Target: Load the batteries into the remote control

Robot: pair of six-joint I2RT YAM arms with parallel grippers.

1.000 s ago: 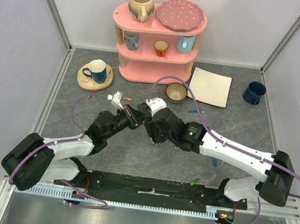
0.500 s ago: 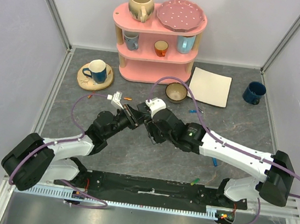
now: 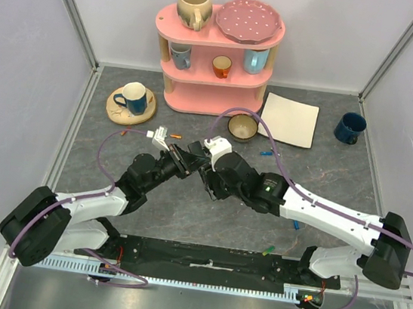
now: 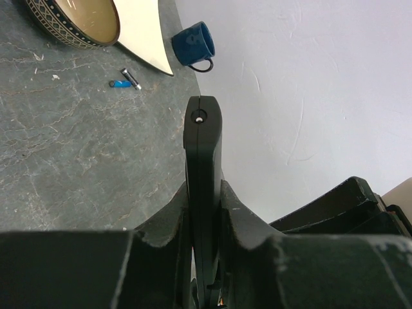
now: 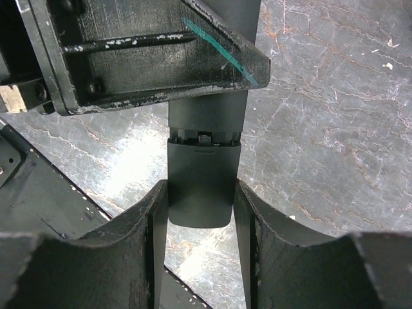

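My left gripper [image 4: 205, 193] is shut on the remote control [image 4: 203, 148], a black slab held edge-on above the table. In the right wrist view the remote control [image 5: 203, 187] points its end, with the battery cover, between my right gripper's [image 5: 200, 193] fingers, and both pads touch its sides. From above, the two grippers meet mid-table, left gripper [image 3: 181, 159] against right gripper [image 3: 206, 165]. Loose batteries lie on the table: a blue one [image 4: 119, 83] beside a dark one [image 4: 131, 78], an orange one [image 3: 177, 137] and a green one [image 3: 269, 249].
A pink shelf [image 3: 219, 49] with cups and a plate stands at the back. In front of it are a bowl [image 3: 242, 127], a white mat [image 3: 289, 120], a dark blue mug [image 3: 349, 128] and a blue mug on a coaster [image 3: 132, 97].
My right gripper's jaws have narrowed onto the end of the remote, and the right arm has shifted slightly. The left arm holds still.
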